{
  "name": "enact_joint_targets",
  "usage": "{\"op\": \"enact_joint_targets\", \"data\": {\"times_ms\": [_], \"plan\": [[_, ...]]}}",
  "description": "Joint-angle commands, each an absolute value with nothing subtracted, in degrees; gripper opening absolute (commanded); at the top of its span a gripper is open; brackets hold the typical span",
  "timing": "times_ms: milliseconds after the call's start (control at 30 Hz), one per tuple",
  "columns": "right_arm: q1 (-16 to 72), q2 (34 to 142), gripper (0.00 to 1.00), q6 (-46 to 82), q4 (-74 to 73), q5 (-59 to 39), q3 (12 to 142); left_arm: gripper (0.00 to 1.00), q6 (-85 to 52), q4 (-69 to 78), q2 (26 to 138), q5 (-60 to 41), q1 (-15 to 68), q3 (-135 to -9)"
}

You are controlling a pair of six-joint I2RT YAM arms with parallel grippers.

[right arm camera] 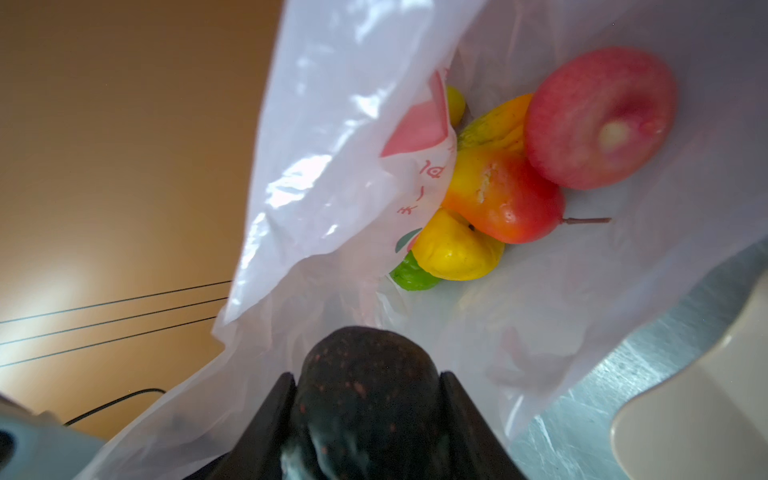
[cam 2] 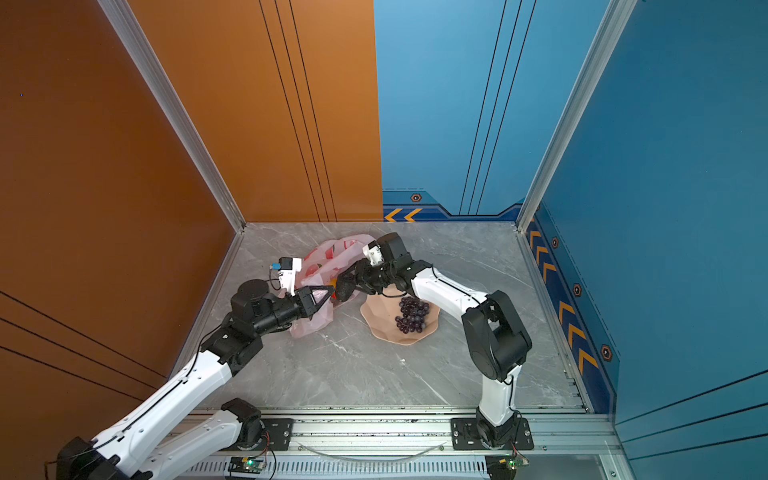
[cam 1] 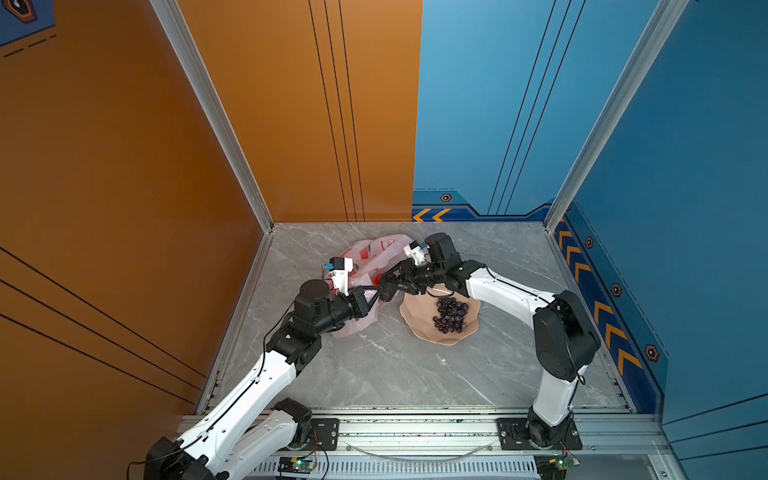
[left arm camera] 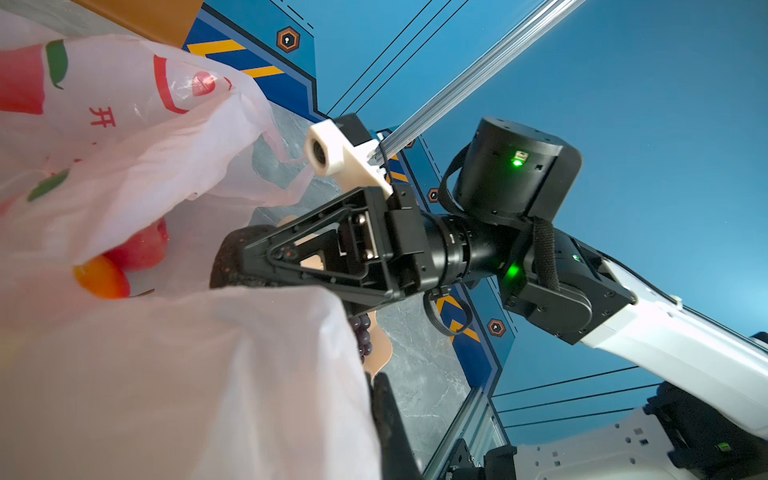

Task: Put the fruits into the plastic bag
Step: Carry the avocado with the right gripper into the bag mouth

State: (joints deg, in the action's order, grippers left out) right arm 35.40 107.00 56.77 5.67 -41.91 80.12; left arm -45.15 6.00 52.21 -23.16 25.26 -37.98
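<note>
Grapes point(cam 1: 451, 314) lie in the bowl point(cam 1: 419, 322) on the table point(cam 1: 374, 374), just right of the bag point(cam 1: 376, 253) in both top views. At the bag's near rim the left gripper point(cam 2: 328, 296) is pinched together on the thin film, holding the mouth up. Beside it, at the bag's mouth, the right gripper point(right arm camera: 366, 376) is clamped on the dark avocado point(left arm camera: 227, 255). Deeper inside the bag rest the apple point(right arm camera: 598, 120), the mango point(right arm camera: 507, 199), a yellow fruit point(right arm camera: 457, 249) and a green one point(right arm camera: 411, 277), touching one another.
</note>
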Motion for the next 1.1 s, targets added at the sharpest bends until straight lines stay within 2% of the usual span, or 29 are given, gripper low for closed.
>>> {"op": "enact_joint_targets", "data": {"times_ms": [0, 300, 733, 900, 1067], "plan": [[36.23, 109.68, 0.4, 54.97, 10.04, -41.62, 83.46, 0.0, -43.52, 5.71, 52.57, -24.13, 26.15, -40.33], [37.31, 115.51, 0.41, 57.51, 11.28, -40.27, 88.18, 0.0, -41.87, 5.71, 53.65, -26.32, 27.72, -40.35], [39.81, 120.71, 0.42, 62.96, 5.27, -29.89, 90.45, 0.0, -41.92, 8.02, 56.74, -27.09, 29.27, -40.37], [42.0, 122.0, 0.49, 62.94, 5.4, -28.47, 92.0, 0.0, -41.92, 8.35, 57.23, -26.84, 29.44, -41.0], [42.45, 121.73, 0.64, 60.87, 5.26, -30.61, 93.33, 0.0, -42.49, 8.74, 56.18, -25.84, 29.44, -39.56]]}}
